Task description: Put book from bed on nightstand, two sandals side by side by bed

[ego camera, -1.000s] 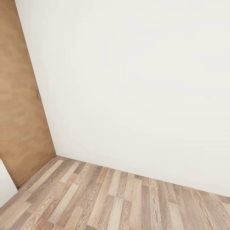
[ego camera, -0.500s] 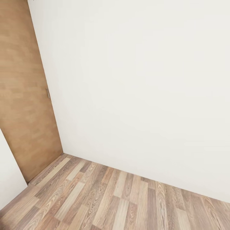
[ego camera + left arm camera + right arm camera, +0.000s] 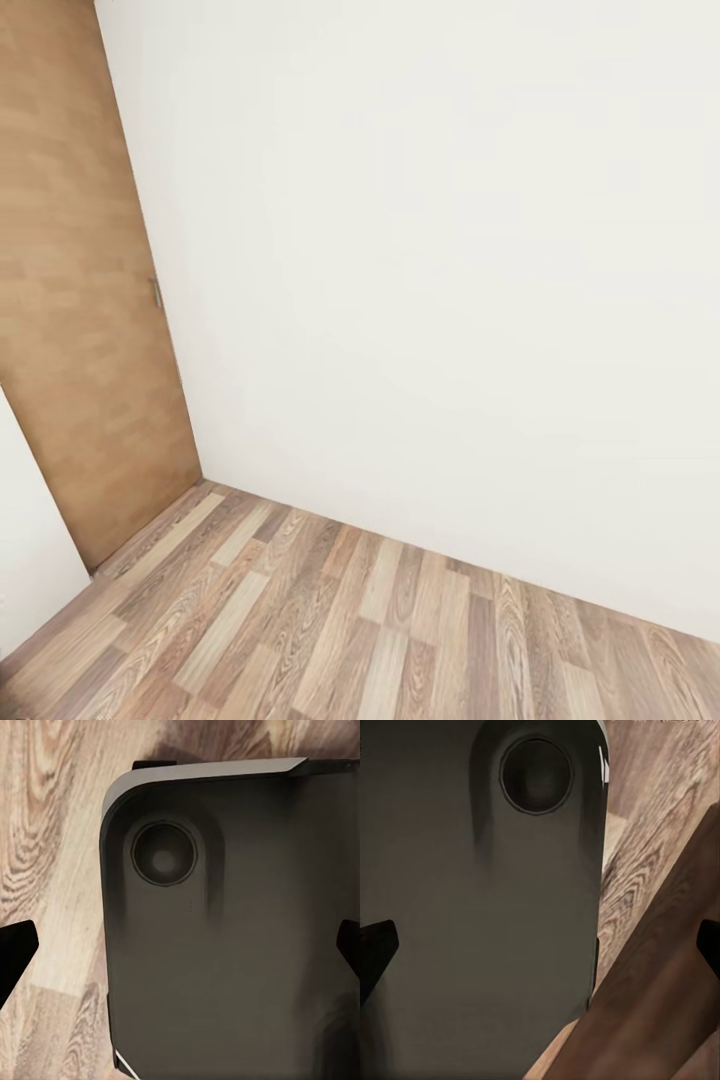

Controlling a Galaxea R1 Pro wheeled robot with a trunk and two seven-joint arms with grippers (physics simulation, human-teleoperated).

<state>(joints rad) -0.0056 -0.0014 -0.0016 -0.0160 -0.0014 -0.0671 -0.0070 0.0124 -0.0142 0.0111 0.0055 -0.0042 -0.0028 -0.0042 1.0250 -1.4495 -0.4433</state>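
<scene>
The book, the bed, the nightstand and the sandals are out of view. The head view faces a bare room corner. In the left wrist view my left gripper is open, its dark fingertips at the picture's two sides, with nothing between them. Behind it is a dark grey rounded panel of my own body over the wood-plank floor. My right gripper is likewise open and empty in front of a similar dark panel.
A plain white wall stands ahead, meeting a brown wooden door with a small metal handle at the left. Wood-plank floor runs along the wall's foot. A white wall end juts in at the lower left. A darker brown wooden surface lies beside my right gripper.
The whole head view has shifted: the door and corner sit further right and the floor line lower, so the camera has turned left. Nothing else has changed.
</scene>
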